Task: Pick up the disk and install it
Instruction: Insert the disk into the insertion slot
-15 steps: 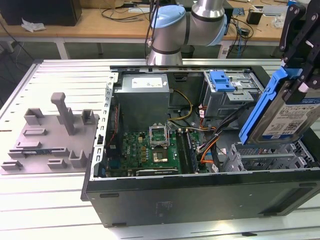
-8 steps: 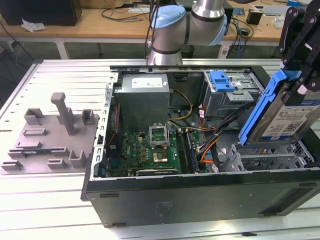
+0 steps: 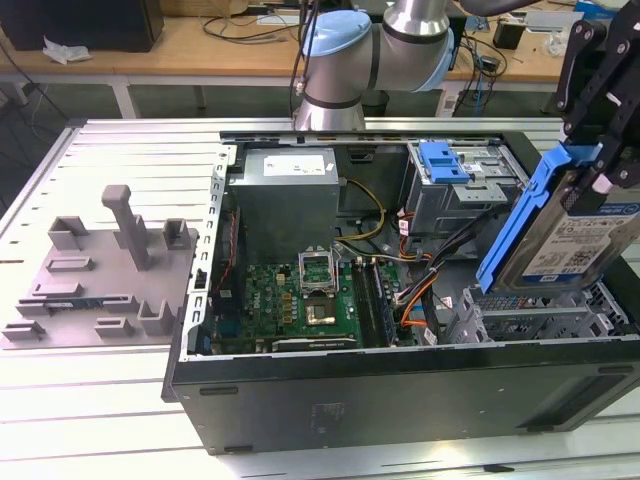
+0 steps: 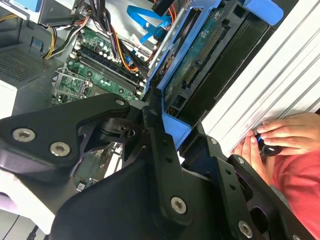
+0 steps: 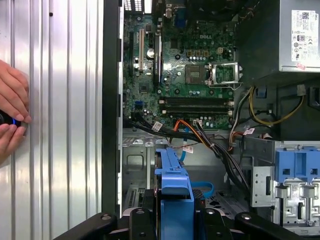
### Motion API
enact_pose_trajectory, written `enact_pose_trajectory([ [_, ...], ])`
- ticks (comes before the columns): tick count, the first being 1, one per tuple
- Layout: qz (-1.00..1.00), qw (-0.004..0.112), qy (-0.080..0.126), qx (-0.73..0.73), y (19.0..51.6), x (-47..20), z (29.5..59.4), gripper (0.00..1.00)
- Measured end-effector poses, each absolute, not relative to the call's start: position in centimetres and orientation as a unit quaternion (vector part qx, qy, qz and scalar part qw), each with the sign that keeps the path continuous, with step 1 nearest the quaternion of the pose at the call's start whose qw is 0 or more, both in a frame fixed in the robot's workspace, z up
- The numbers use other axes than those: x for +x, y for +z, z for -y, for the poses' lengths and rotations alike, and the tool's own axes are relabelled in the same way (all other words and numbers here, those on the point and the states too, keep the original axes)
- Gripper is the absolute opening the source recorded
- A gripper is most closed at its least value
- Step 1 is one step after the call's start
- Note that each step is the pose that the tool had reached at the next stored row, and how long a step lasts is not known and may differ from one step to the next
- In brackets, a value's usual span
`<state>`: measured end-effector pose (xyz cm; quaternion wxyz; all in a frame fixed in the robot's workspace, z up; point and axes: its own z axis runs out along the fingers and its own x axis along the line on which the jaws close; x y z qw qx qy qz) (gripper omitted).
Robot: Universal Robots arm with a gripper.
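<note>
Gripper [image 3: 598, 160] clamped on disk [image 3: 575, 235], jaws bearing on blue side rails [image 3: 520, 215]. Disk held on edge, tilted, above case. Judged: rigid, fairly heavy, shock-sensitive. Hold by rails, keep off exposed circuit board [image 4: 200, 52]. Directly beneath hand: drive cage [image 3: 530, 320]. Farther off: motherboard [image 3: 315, 300], then power supply [image 3: 285, 190].

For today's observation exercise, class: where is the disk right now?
In the exterior view the disk hangs tilted in the gripper at that view's right, above the grey drive cage of the open computer case.
</note>
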<state>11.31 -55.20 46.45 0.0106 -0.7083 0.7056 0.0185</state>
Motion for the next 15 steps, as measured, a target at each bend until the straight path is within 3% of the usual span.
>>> enact_pose_trajectory([
  [15,-0.706,0.011,0.018,-0.708,45.85,11.31,55.29,0.37],
])
